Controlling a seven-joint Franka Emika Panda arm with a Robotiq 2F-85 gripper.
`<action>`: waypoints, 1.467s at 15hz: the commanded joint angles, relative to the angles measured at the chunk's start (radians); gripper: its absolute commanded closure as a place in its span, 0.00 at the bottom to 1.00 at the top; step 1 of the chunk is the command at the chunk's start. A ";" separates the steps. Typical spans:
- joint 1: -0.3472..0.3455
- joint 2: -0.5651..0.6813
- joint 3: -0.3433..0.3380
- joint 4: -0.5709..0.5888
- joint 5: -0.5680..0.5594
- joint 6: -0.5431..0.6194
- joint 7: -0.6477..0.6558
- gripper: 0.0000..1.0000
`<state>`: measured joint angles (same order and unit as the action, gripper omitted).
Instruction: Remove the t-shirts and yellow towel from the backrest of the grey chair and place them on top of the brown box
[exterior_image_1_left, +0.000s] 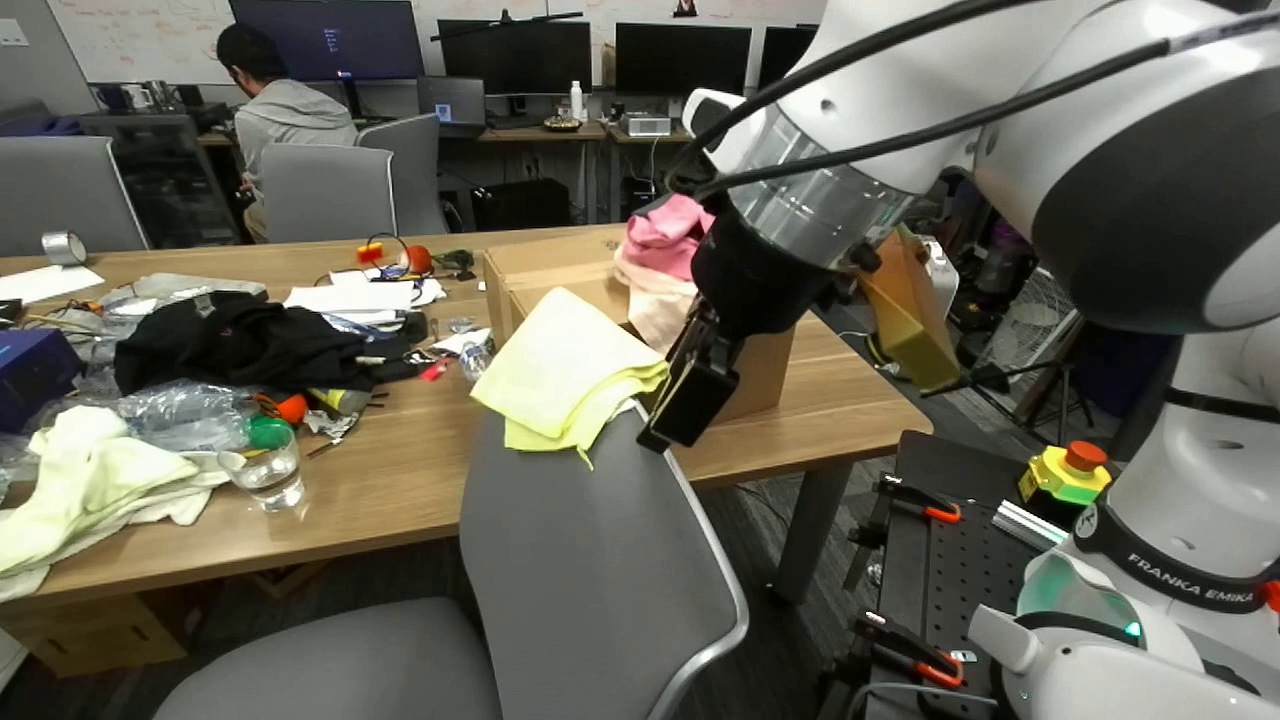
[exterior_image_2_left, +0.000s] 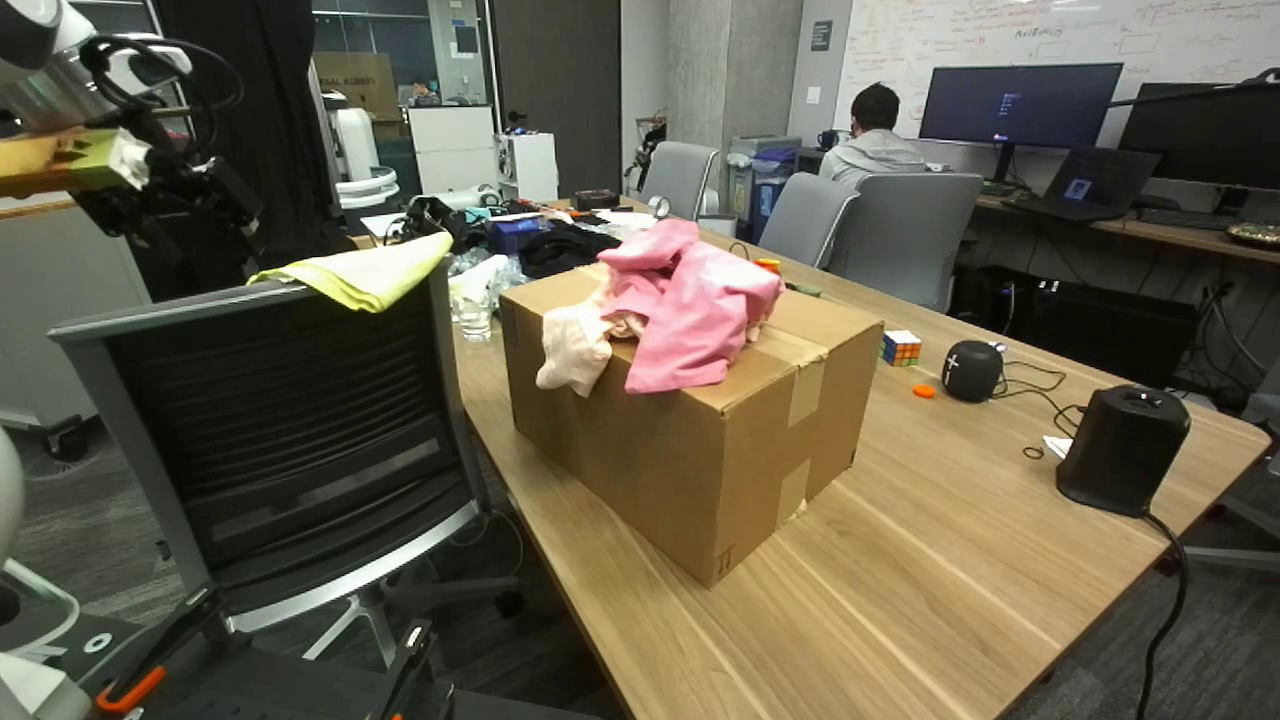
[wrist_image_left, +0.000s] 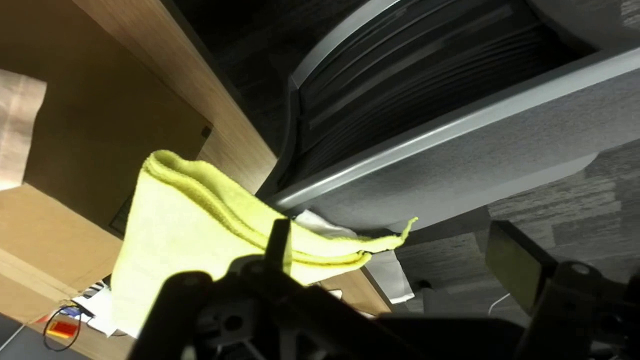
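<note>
The yellow towel (exterior_image_1_left: 565, 370) (exterior_image_2_left: 365, 275) (wrist_image_left: 165, 235) lies folded over a top corner of the grey chair's (exterior_image_1_left: 590, 530) (exterior_image_2_left: 290, 410) backrest. My gripper (exterior_image_1_left: 668, 425) (exterior_image_2_left: 240, 215) (wrist_image_left: 398, 255) is beside it, just above the backrest's top edge, fingers wide apart. In the wrist view the left finger (wrist_image_left: 278, 245) overlaps the towel and a towel corner reaches into the gap; whether they touch I cannot tell. Both t-shirts, the pink one (exterior_image_1_left: 668, 235) (exterior_image_2_left: 700, 310) and the peach one (exterior_image_1_left: 655, 300) (exterior_image_2_left: 575, 345), are bunched on the brown box (exterior_image_1_left: 755, 375) (exterior_image_2_left: 620, 470).
The wooden table (exterior_image_1_left: 390, 480) carries the box right behind the chair. A glass of water (exterior_image_1_left: 268, 475), a pale green cloth (exterior_image_1_left: 95, 480) and black garments (exterior_image_1_left: 240, 345) lie on its cluttered side. Speakers (exterior_image_2_left: 1125, 450) stand beside the box.
</note>
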<state>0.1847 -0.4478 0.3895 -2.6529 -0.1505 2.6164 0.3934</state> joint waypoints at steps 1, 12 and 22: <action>-0.029 0.013 0.054 -0.014 -0.024 0.101 0.067 0.00; -0.433 0.073 0.292 0.044 -0.387 0.177 0.387 0.00; -0.669 0.125 0.508 0.115 -0.599 0.173 0.615 0.00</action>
<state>-0.4195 -0.3424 0.8357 -2.5747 -0.6837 2.7764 0.9353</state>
